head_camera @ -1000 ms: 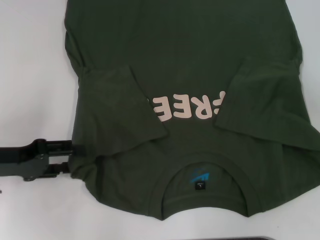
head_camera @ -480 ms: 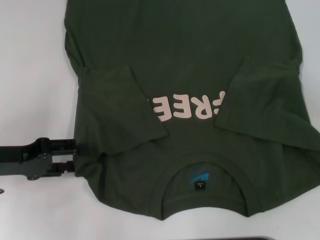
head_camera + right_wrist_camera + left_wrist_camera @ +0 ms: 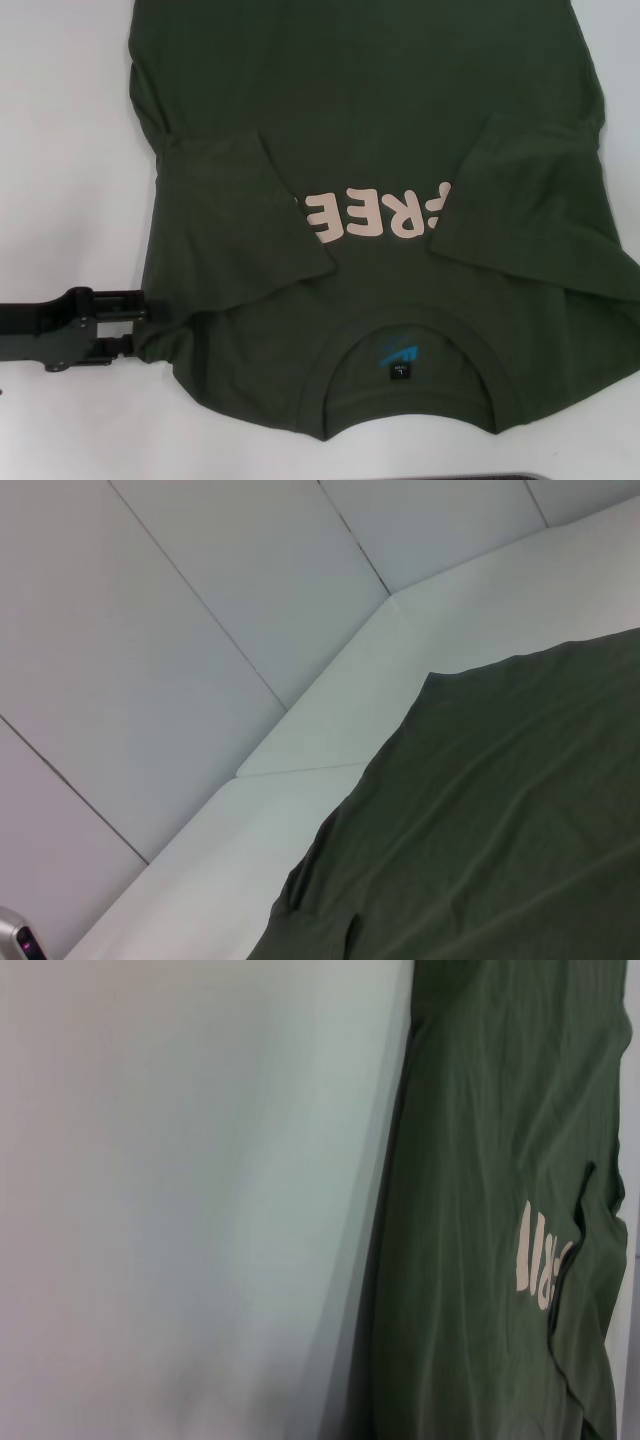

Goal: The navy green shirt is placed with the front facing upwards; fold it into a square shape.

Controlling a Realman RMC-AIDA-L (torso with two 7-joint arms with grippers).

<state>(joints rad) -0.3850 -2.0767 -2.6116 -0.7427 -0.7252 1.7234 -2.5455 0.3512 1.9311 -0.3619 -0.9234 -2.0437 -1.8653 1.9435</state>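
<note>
The navy green shirt [image 3: 380, 120] lies front up on the white table, with its ribbed collar [image 3: 420, 405] and neck label [image 3: 398, 362] toward me. Both sleeves are folded inward, the left sleeve [image 3: 240, 215] and the right sleeve [image 3: 530, 210] each covering part of the pink letters [image 3: 375, 215]. My left gripper [image 3: 132, 321] lies low at the shirt's left shoulder edge, jaws apart, its tips right at the cloth. The shirt also shows in the left wrist view [image 3: 480, 1210] and in the right wrist view [image 3: 500, 810]. My right gripper is out of view.
The white table [image 3: 60, 150] shows bare to the left of the shirt. The shirt runs past the top and right edges of the head view. A dark object [image 3: 520, 476] sits at the near edge. Pale wall panels [image 3: 150, 630] stand beyond the table's far edge.
My left gripper has slid a little to the left, away from the shirt's shoulder. The bunched cloth at that edge has settled flatter. The rest of the shirt has not moved.
</note>
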